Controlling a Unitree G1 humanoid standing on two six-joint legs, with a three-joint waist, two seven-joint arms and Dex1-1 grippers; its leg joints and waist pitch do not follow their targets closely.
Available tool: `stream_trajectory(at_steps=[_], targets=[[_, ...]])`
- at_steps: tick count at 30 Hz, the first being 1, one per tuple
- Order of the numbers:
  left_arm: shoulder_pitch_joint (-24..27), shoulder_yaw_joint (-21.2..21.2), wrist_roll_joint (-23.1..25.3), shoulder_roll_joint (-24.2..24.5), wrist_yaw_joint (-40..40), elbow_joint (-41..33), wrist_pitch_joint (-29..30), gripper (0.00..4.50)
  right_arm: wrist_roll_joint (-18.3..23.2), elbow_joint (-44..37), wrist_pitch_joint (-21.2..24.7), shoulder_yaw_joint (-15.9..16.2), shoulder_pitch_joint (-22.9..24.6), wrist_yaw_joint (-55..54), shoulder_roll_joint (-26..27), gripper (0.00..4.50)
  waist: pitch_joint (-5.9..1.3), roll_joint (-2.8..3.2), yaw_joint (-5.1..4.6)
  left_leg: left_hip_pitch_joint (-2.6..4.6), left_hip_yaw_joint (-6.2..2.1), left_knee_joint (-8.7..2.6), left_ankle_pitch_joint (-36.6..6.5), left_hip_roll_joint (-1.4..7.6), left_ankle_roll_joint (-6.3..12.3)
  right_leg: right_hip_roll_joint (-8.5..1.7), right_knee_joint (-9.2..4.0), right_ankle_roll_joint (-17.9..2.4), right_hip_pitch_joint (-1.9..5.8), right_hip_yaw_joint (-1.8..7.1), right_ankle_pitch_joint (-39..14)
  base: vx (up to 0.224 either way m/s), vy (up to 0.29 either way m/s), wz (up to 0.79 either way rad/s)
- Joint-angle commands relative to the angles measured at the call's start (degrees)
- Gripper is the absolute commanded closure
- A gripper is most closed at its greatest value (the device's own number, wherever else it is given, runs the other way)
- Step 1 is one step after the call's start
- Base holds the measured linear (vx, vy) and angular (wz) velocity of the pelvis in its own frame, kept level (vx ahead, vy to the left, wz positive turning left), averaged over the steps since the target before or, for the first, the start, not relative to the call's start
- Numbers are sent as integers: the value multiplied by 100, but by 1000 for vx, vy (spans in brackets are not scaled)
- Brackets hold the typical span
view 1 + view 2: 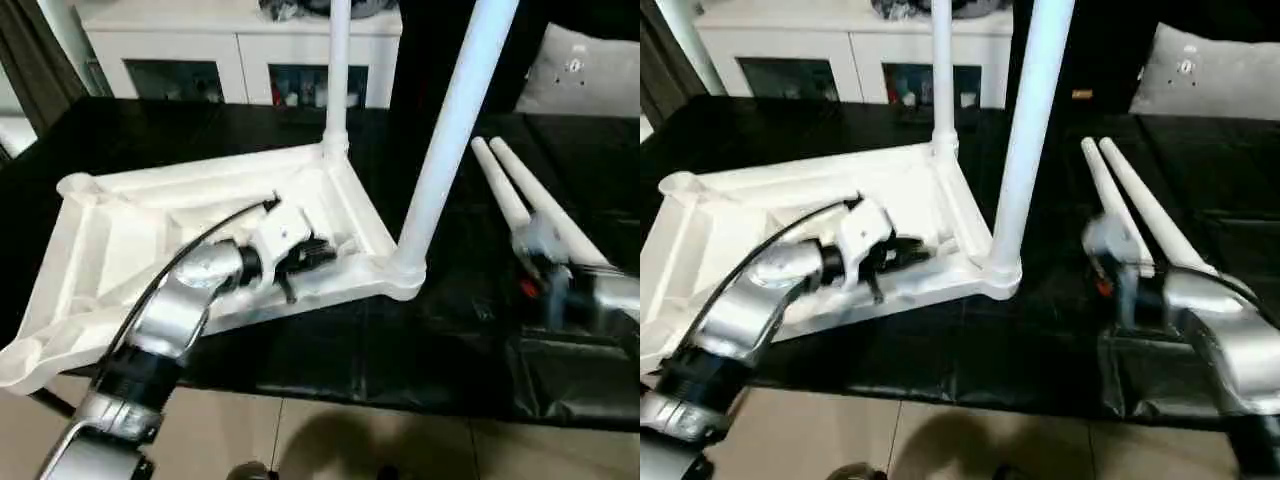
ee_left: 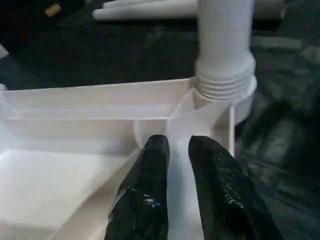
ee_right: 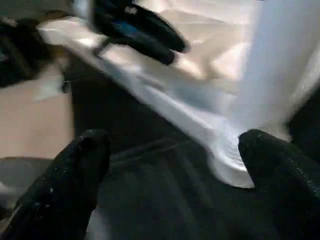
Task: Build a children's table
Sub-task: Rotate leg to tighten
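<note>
Black sheeting covers the surface (image 1: 330, 360) where the upturned children's table (image 1: 120, 230) lies, two legs standing in its sockets, two loose legs (image 1: 520, 200) beside it. Left claw (image 2: 177, 145), nearly closed and empty, hovers over the ribbed underside; right claw (image 3: 170, 150) gapes wide, grasping nothing.

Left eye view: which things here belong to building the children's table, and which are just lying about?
Belonging to the job:
- upturned tabletop
- two fitted legs
- two loose legs lying on the black cover

Just lying about:
- white cabinet behind
- grey cushion
</note>
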Motion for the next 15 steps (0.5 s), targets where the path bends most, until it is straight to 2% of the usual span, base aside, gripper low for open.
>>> stream_trajectory(at_steps=[1,2,3,6,9,11,13,14,15], targets=[[65,-36,-88,124,-174,-187,29,356,440,-391,281,53,-6,172,50,0,-409,-144,24,7,74,-351,-1228,4,623,-220,-506,-170,394,126,-3150,0,0,0],[70,-34,-89,130,-178,-193,34,356,453,-401,279,59,-13,164,72,0,-412,-170,17,9,80,-346,-1239,-4,618,-218,-514,-144,393,120,-3208,0,0,0],[87,-26,-95,147,-187,-213,60,356,479,-426,248,84,-47,109,172,0,-401,-145,16,25,75,-345,-1297,-2,580,-216,-528,-124,371,106,-3334,0,0,0],[177,23,-274,249,-334,-418,376,356,306,-220,-95,176,-361,-349,711,0,-402,-133,-33,38,55,-351,-1443,-3,474,-222,-540,-104,348,73,-3449,0,0,0],[231,48,-425,317,-459,-563,652,322,255,-190,-137,225,-469,-456,860,0,-392,-106,-81,76,46,-357,-1601,12,416,-228,-544,-152,330,86,-3461,0,0,0],[304,59,-464,400,-529,-727,759,316,190,-163,-168,318,-592,-542,979,0,-391,-94,-81,69,38,-384,-1636,31,413,-221,-503,-232,340,118,-3258,0,0,0],[364,61,-488,467,-551,-833,794,287,86,-53,-225,394,-713,-625,1062,0,-399,-91,-83,70,30,-390,-1677,35,396,-226,-476,-259,348,121,-3192,0,0,0],[385,59,-501,490,-540,-874,813,279,-10,45,-301,424,-775,-671,1093,0,-392,-112,-90,60,35,-395,-1674,34,400,-224,-485,-248,355,124,-3197,0,0,0],[397,60,-505,498,-528,-895,824,279,-71,120,-353,436,-819,-700,1112,0,-396,-99,-71,90,43,-385,-1678,33,381,-236,-486,-269,335,135,-3210,0,0,0]])
